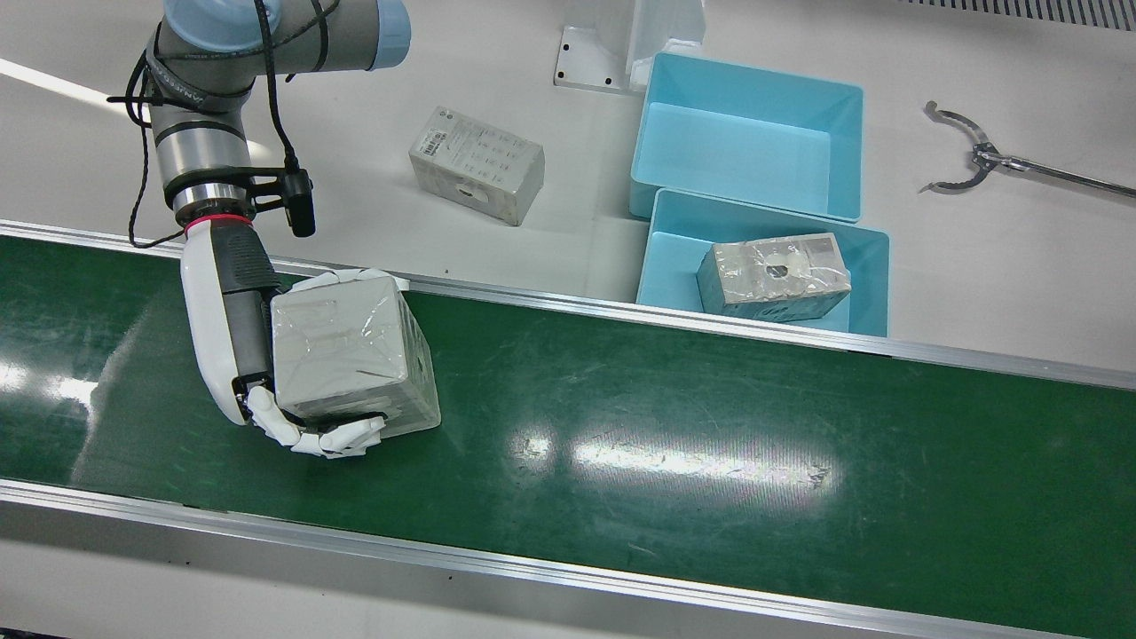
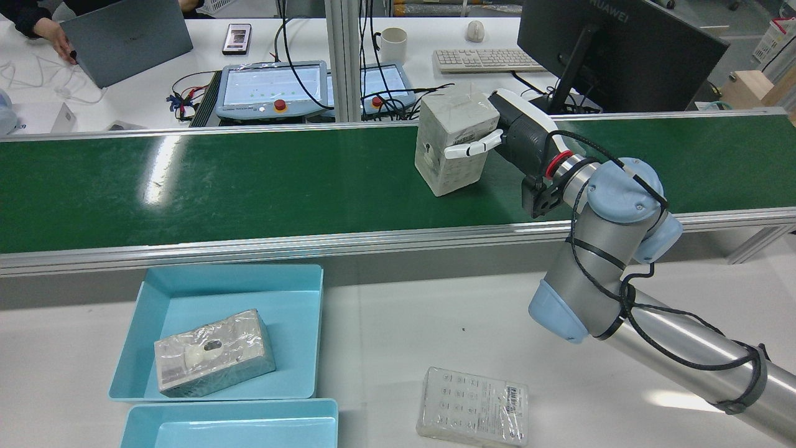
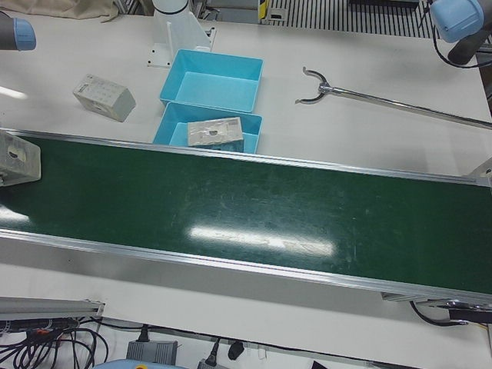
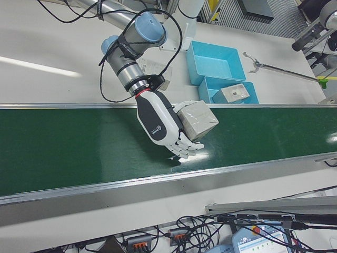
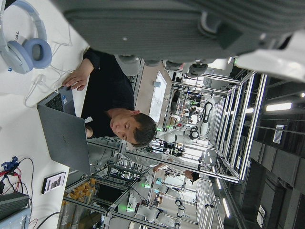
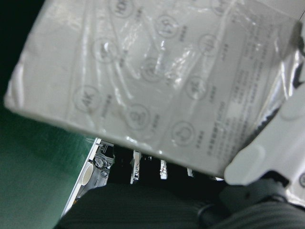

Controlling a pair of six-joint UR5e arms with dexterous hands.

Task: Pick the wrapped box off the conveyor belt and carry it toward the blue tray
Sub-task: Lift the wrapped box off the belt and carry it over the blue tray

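My right hand (image 1: 232, 351) is shut on the wrapped box (image 1: 353, 357), a grey-white carton in clear film. White fingers (image 1: 337, 437) curl around its near side and another finger (image 2: 474, 148) lies across its face. The box (image 4: 197, 120) is tilted over the green conveyor belt (image 1: 710, 426) and looks raised slightly off it. It also fills the right hand view as the box (image 6: 157, 81). The blue tray (image 1: 667, 266) next to the belt holds another wrapped box (image 1: 774, 277). Only blurred dark parts of my left hand (image 5: 157, 21) show, but it is open and empty.
A second blue tray (image 1: 834, 98) stands empty behind the first. A wrapped box (image 1: 477, 164) lies on the white table. A metal claw tool (image 1: 972, 160) rests at the far side. Beyond the belt are a monitor (image 2: 615, 50) and a person at a laptop (image 2: 124, 37).
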